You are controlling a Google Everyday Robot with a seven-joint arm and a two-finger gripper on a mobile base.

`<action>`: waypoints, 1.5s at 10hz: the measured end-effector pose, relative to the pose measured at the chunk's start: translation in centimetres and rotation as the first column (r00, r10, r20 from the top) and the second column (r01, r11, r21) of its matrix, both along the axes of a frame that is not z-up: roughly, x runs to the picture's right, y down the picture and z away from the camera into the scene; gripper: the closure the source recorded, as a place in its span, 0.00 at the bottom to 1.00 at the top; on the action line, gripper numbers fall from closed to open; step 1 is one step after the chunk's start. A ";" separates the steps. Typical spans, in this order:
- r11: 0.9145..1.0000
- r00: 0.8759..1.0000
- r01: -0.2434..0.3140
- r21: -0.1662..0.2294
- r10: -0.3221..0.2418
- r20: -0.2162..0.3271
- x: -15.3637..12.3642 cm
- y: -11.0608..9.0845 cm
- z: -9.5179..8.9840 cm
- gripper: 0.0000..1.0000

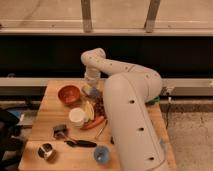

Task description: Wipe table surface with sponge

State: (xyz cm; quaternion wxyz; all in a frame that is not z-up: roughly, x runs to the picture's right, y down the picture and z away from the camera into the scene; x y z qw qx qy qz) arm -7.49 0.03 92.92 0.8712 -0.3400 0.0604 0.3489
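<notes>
— Where is the pincer [91, 84] sitting right now?

— It is hanging low over the far side of the bench [50, 107], pointing down, at the end of the big white arm [130, 110] that is reaching across from the near right corner.

— Is it holding anything?

— I cannot tell. Whether it is open or closed is not showing either. A small yellowish and bluish block, which I am taking for the sponge [90, 92], is right under the pincer, touching it or very nearly so. Whether it is being gripped or only pressed on is not clear.

— What is lying around the pincer?

— Just beside it, toward the picture's left, a red bowl [69, 95] is standing upright. Closer to the camera than the pincer, a yellow thing [89, 109] is lying next to a white cup [76, 117], and a long reddish thing [95, 123] is lying slantwise just past those.

— And further off?

— Well apart from the pincer, along the near edge, a metal cup [46, 151] is standing at the left corner, a blue bowl [101, 155] is sitting close against the arm, and a dark utensil [82, 143] is lying flat between them, a little further in.
</notes>
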 end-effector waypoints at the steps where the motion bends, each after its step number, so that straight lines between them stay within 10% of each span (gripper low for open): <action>1: 1.000 1.000 0.006 -0.003 -0.006 0.001 0.1 0.3 -0.1 1.00; 7: 0.999 0.994 -0.046 0.015 0.047 -0.094 5.2 -1.2 1.6 1.00; 11: 0.997 0.999 -0.044 0.068 0.045 -0.010 1.1 -3.5 2.5 1.00; 15: 0.995 0.997 -0.043 0.092 0.037 0.069 -0.4 -2.9 -0.8 1.00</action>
